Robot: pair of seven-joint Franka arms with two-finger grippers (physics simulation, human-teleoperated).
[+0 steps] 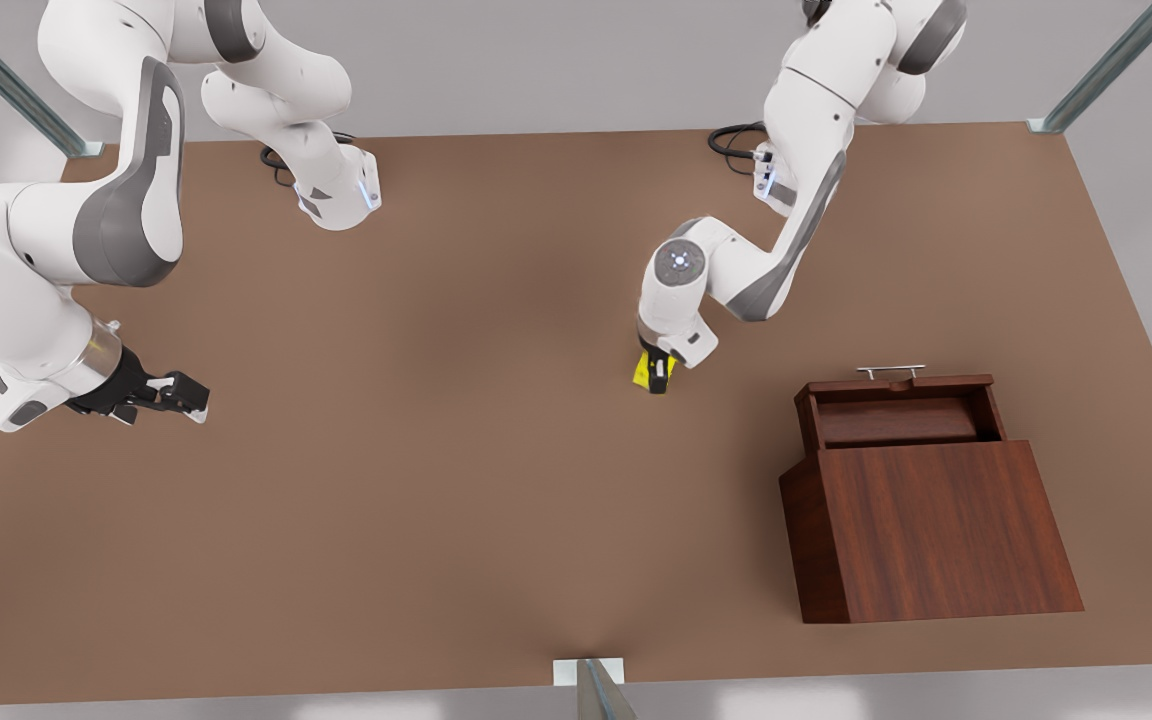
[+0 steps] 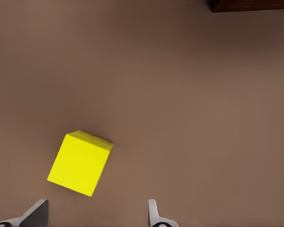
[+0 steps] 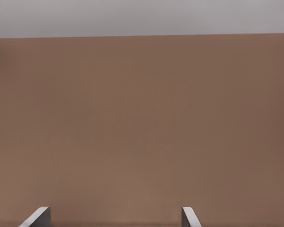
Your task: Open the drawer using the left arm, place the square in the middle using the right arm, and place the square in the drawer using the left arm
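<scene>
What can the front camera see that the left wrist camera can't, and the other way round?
Front view alone: both white arms, the pulled-open drawer with its silver handle, the cabinet's flat top, and the right gripper waiting, open, at the front view's left.

Left wrist view alone: a close look down on the yellow square's top face and the left gripper's spread fingertips, with the square off to one side of the gap, not clamped.

Both: the yellow square, the brown table, and the left gripper.

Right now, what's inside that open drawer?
The drawer is pulled open and the part in sight holds nothing but its bare wooden floor. Its back part is hidden under the cabinet. The yellow cube is on the table below the left tool.
</scene>
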